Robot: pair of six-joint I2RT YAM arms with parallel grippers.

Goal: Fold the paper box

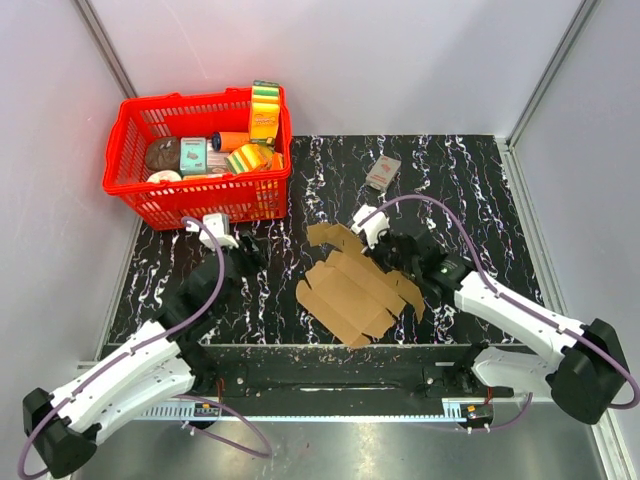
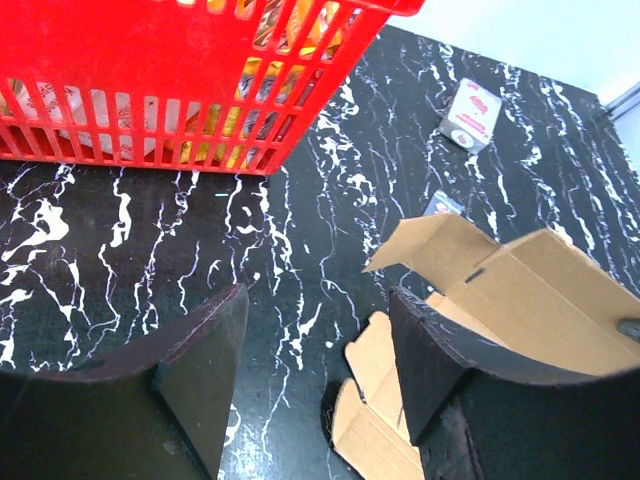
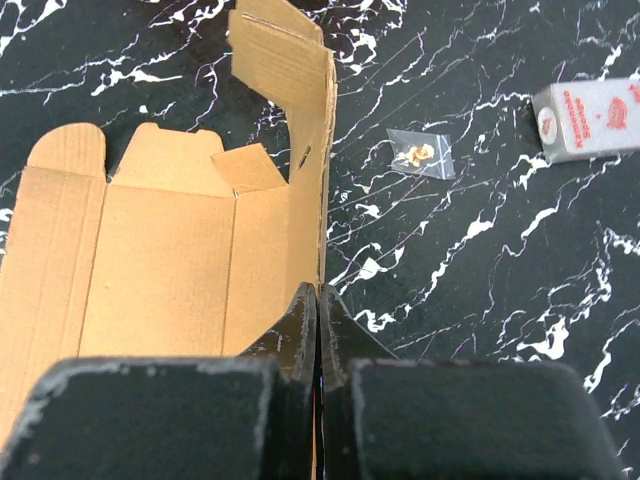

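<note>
Brown paper box (image 1: 352,292) half-flat, one wall raised — right gripper (image 3: 318,300) pinched shut on that wall's edge, left gripper (image 2: 316,298) spread open, empty, box just beside it

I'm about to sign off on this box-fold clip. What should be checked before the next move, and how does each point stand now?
1. The right hand is shut on the raised wall of the paper box: ok.
2. The left hand is open and empty: ok.
3. Left hand touching the box: not ok; it is over bare table beside it.
4. Box fully folded: not ok; most panels lie flat.
5. The grey packet and small clear bag lie apart from the box: ok.
6. How deep the right hand's bite goes: cannot tell.
</note>
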